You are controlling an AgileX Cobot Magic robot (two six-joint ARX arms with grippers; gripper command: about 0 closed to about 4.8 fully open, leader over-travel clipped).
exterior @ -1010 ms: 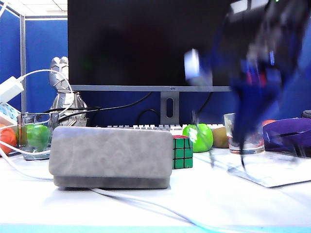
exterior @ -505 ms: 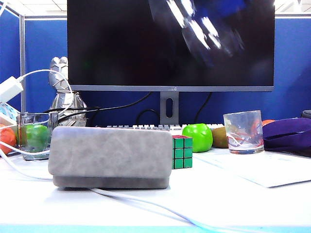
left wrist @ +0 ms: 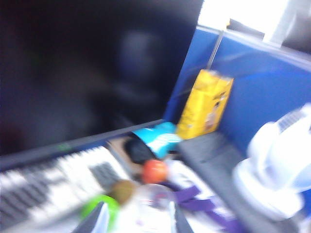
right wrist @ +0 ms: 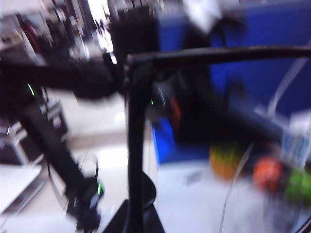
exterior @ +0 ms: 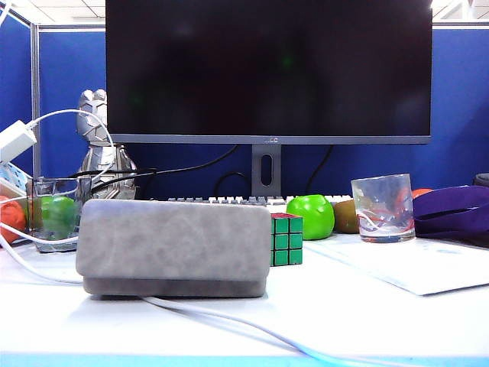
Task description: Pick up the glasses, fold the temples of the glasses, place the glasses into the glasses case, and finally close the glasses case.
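Observation:
The grey glasses case (exterior: 174, 248) lies on the white table left of centre, its suede outside facing the exterior camera; its inside is hidden. Neither arm shows in the exterior view. In the blurred right wrist view my right gripper (right wrist: 133, 221) is shut on the glasses (right wrist: 133, 145): a thin black bar rises from between the jaws, and one of the temples (right wrist: 218, 54) runs sideways from its upper end. The lenses cannot be made out. My left gripper (left wrist: 137, 221) is up in the air, open, with nothing between its fingers (left wrist: 99, 218).
A Rubik's cube (exterior: 286, 239) stands against the case's right end. Behind are a green apple (exterior: 311, 216), a swirl-marked drinking glass (exterior: 383, 208), a keyboard and a monitor (exterior: 267, 69). A white cable (exterior: 229, 321) crosses the front. A paper sheet (exterior: 412, 264) and purple cloth (exterior: 454, 210) lie right.
The right arm, low over the table's right side a second ago with the glasses, has swung up and out of the exterior view. The case has not moved.

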